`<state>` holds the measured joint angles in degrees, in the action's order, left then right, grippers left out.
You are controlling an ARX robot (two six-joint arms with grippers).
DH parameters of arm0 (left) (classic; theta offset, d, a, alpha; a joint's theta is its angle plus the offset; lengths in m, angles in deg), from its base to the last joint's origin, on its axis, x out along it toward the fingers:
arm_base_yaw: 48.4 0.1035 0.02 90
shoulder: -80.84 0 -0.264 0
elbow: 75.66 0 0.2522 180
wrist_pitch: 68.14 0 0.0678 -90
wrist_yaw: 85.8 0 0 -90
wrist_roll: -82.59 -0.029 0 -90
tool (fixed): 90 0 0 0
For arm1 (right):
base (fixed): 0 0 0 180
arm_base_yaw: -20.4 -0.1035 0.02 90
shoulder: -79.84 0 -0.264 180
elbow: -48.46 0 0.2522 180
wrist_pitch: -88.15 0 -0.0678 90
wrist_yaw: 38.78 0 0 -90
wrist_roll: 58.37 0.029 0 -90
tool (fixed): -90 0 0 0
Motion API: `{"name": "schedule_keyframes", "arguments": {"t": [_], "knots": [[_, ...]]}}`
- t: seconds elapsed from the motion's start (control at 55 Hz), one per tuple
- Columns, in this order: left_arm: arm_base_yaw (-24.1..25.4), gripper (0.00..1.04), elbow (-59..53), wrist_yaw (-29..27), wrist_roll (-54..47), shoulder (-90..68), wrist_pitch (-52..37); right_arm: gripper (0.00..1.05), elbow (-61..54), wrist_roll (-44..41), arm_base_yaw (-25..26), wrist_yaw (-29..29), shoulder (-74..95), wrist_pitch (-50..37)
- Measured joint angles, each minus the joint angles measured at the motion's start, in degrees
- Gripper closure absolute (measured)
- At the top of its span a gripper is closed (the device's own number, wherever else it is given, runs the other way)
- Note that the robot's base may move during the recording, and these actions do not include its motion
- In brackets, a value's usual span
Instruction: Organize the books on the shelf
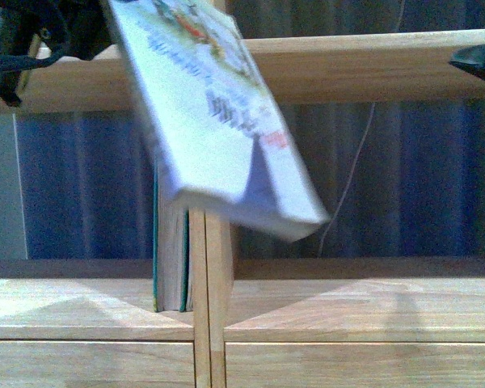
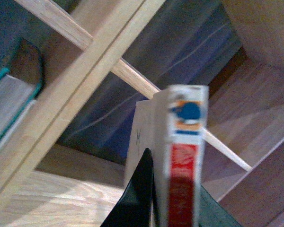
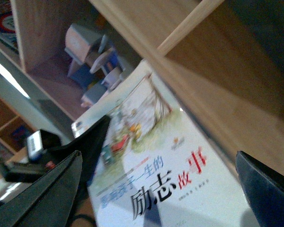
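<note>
My left gripper (image 1: 89, 28) is shut on the thin pale paperback (image 1: 218, 113) and holds it tilted in the air in front of the light wood shelf (image 1: 347, 307). Its lower corner hangs just right of the central divider (image 1: 206, 283). In the left wrist view the black fingers (image 2: 137, 198) clamp the book on both sides of its red-striped spine (image 2: 183, 165). The thick teal book (image 1: 171, 259) stands upright in the left compartment against the divider; it also shows in the left wrist view (image 2: 9, 109). My right gripper (image 3: 158, 156) is open, its fingers (image 3: 270, 194) spread apart over the paperback's cover (image 3: 170, 184).
A blue-grey curtain with a thin white cable (image 1: 347, 186) hangs behind the open compartments. Drawer fronts (image 1: 89, 364) run along the bottom. The upper shelf board (image 1: 372, 69) crosses above. The right wrist view shows another compartment with small toy furniture (image 3: 94, 61).
</note>
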<state>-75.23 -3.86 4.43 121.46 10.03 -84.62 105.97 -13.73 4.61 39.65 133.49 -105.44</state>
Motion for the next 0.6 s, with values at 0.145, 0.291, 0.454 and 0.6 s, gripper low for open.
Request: {"name": "schedule_keyframes", "arguments": {"t": [0.145, 0.291, 0.454, 0.6], "knots": [[2.21, 0.98, 0.0, -0.79, -3.37, 2.45, 3.54, 0.07, -1.66, -7.69, 6.51, 0.74, 1.9, -2.78], [3.41, 0.98, -0.2, -2.58, -8.31, 6.16, 8.28, 0.07, -5.64, -9.42, 13.88, -0.68, 3.98, -6.12], [3.63, 0.98, -2.75, -5.84, -16.48, 11.13, 13.25, 0.07, -10.38, -9.62, 19.61, 0.11, 5.49, -9.51], [4.22, 0.98, -7.04, -8.72, -26.25, 16.39, 16.59, 0.07, -15.78, -9.25, 21.53, 0.81, 6.8, -12.85]]}}
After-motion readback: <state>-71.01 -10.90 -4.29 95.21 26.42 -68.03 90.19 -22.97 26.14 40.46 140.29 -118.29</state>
